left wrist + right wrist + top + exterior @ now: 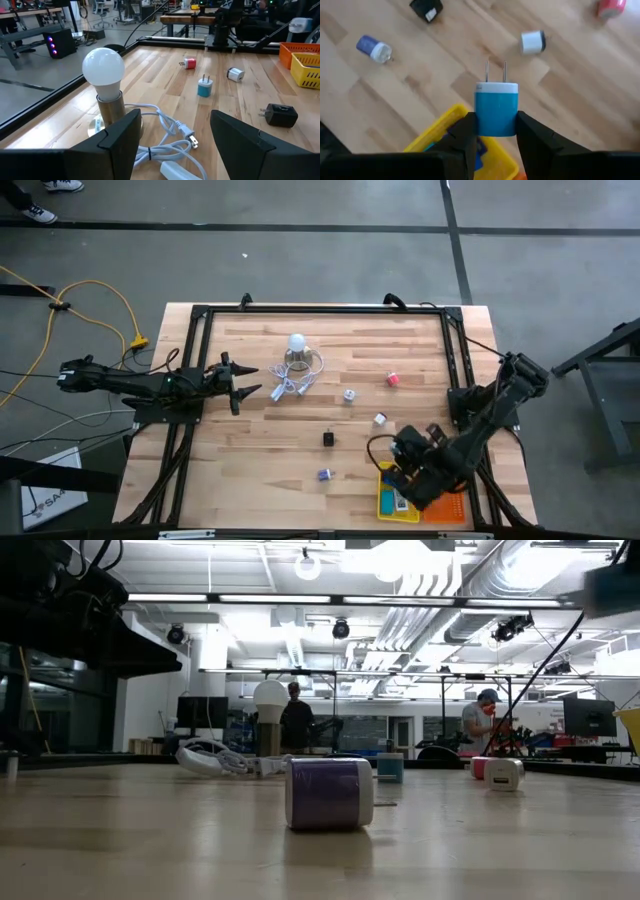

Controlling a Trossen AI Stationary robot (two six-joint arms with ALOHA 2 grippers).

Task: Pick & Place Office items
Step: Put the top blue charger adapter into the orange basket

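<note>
My right gripper (495, 127) (403, 470) is shut on a blue plug adapter (495, 107) with a white face and two prongs, above the corner of the yellow tray (445, 125). Loose on the wood lie a black adapter (328, 438), a purple-white one (325, 474) (328, 793), a white one (380, 419), a teal-white one (348, 395) and a pink one (393, 379). My left gripper (250, 380) (175, 120) waits open at the table's left, facing the white bulb lamp (103, 67). My right gripper pinches the blue adapter by the two sides of its blue body, at the end away from the prongs (487, 125), between both fingers (527, 130). The fingers come from above, pointing down. The adapter is lifted clear, with its prongs (495, 70) pointing away from the gripper.
The lamp stands on its base with its white cord (300, 385) looped around it near the left gripper. The yellow tray (385, 502) and the orange tray (450, 508) sit at the near right corner. A black frame (200, 315) borders the table. People stand in the room beyond.
</note>
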